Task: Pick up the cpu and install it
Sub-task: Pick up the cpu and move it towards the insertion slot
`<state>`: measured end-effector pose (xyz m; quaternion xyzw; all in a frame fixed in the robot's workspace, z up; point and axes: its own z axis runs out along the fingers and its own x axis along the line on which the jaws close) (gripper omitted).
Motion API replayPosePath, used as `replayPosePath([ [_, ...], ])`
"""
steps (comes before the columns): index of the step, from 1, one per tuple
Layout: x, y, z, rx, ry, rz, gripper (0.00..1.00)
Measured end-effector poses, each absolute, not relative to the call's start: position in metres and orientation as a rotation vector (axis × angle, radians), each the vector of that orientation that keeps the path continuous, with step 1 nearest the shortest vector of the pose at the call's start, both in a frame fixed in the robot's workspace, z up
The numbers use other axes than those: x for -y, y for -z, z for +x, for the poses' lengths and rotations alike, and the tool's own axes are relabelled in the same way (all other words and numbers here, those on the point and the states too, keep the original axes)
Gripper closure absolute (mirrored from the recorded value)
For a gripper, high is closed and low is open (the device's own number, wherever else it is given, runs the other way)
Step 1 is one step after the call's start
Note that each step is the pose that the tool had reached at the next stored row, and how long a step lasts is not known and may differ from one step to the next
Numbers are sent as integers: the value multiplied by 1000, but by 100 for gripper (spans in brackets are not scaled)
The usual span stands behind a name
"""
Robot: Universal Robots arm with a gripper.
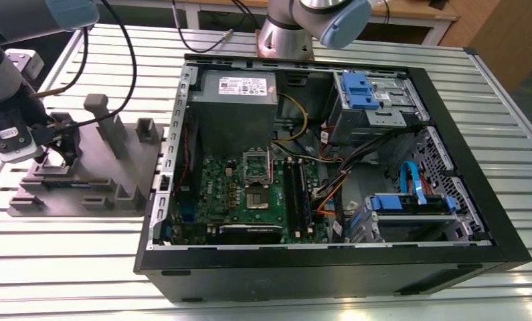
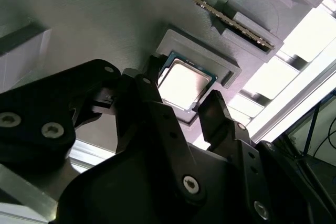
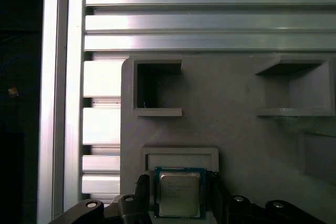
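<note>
The cpu, a small square chip with a shiny metal top, lies flat in a shallow recess of the grey fixture plate; it also shows bright in the second wrist view. My gripper is down over it with one black finger on each side, and a thin gap shows along each edge. In the second wrist view the gripper straddles the chip in the same way. In the exterior view the gripper hangs over the fixture plate at the exterior view's left.
An open computer case lies beside the plate, with the green motherboard and its open socket inside. Upright grey posts stand on the plate. Cables trail from the arm. The table is made of slatted aluminium.
</note>
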<state>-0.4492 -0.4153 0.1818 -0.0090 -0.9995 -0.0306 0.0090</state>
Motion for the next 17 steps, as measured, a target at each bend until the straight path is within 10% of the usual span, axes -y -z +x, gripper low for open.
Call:
replayPosePath([
  [17, 415, -183, -449, 3123, 97, -28, 52],
])
